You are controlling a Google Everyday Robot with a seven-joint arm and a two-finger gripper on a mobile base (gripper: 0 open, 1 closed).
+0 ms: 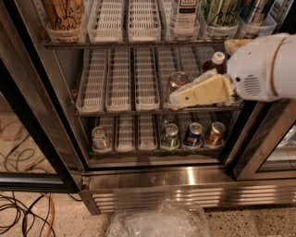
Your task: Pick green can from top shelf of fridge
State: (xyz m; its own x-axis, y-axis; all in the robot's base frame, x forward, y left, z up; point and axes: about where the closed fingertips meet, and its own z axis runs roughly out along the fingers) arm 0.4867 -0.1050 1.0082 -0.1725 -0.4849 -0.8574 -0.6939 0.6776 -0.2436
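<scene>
i place everything against my target, the tall slim pale green and white aluminium can with dark green streaks [216, 14].

the large display fridge with a black door frame and ribbed stainless-steel base [185, 185] surrounds the green can on all sides. the grey wire top shelf with long white slotted plastic lanes [138, 43] runs directly beneath the green can and away to its left. the can stands upright on it, with its top cut off by the edge of the view.

the bulky white arm housing [263, 67] sits below and to the right of the green can. the cream-coloured claw [181, 97] is below and to the left of the green can, one rack down and well apart from it. i cannot tell whether the claw is apart or together, but i see nothing held in it. its tip is just beside a copper-gold can [177, 81] that also stands below and left of the green can.

by my reading the pick has hardly begun. the arm is inside the fridge but at the wrong rack. i judge that raising the claw to the green can, closing on it and drawing it out are all left to do.
</scene>
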